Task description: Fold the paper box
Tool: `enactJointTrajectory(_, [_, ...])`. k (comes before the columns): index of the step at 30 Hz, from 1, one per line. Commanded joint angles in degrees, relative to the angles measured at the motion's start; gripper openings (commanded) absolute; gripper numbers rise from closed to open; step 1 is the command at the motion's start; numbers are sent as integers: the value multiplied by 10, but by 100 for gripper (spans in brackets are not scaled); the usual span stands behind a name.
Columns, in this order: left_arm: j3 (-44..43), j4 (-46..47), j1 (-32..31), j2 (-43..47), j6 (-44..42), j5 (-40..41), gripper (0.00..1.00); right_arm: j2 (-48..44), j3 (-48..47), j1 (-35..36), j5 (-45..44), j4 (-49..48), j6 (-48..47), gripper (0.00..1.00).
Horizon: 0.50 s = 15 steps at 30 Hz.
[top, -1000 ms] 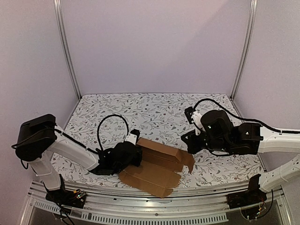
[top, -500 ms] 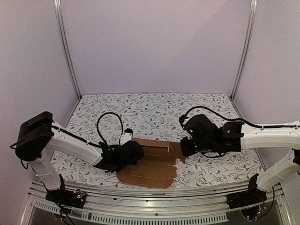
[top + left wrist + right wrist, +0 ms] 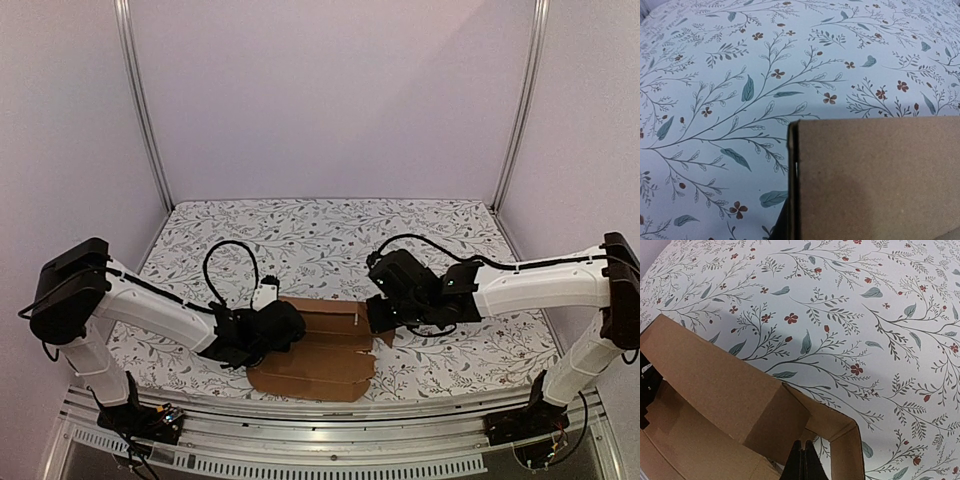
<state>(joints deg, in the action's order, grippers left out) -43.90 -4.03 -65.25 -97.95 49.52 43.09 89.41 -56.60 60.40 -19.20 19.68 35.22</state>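
The paper box (image 3: pixel 320 365) is a brown cardboard sheet lying partly folded near the table's front edge, between my two arms. My left gripper (image 3: pixel 288 325) is at its left end. In the left wrist view a cardboard panel (image 3: pixel 875 180) fills the lower right, and my left gripper (image 3: pixel 790 225) is shut on its upright edge, with one dark finger (image 3: pixel 781 227) showing beside it. My right gripper (image 3: pixel 376 318) is at the box's right end. In the right wrist view it (image 3: pixel 803 457) is shut with nothing between its fingers, its tips against a small end flap (image 3: pixel 775 427) of the box (image 3: pixel 715 380).
A floral cloth (image 3: pixel 330 235) covers the table, which runs back to pale walls with metal posts (image 3: pixel 140 100) at the corners. A metal rail (image 3: pixel 330 415) runs along the front edge just below the box. Black cables loop above both wrists.
My right arm has swung left to the box's right end, and the raised far wall and end flap now lie lower. My left gripper keeps its hold and has shifted slightly.
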Motion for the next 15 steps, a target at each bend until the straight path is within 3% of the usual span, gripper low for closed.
enactJointTrajectory(1, [-1,-23,-8,11,2,-15,0,31,-11,-11,10,-46,13,0])
enactJointTrajectory(15, [-5,-27,-12,10,14,-53,0,70,54,-15,60,-212,89,0])
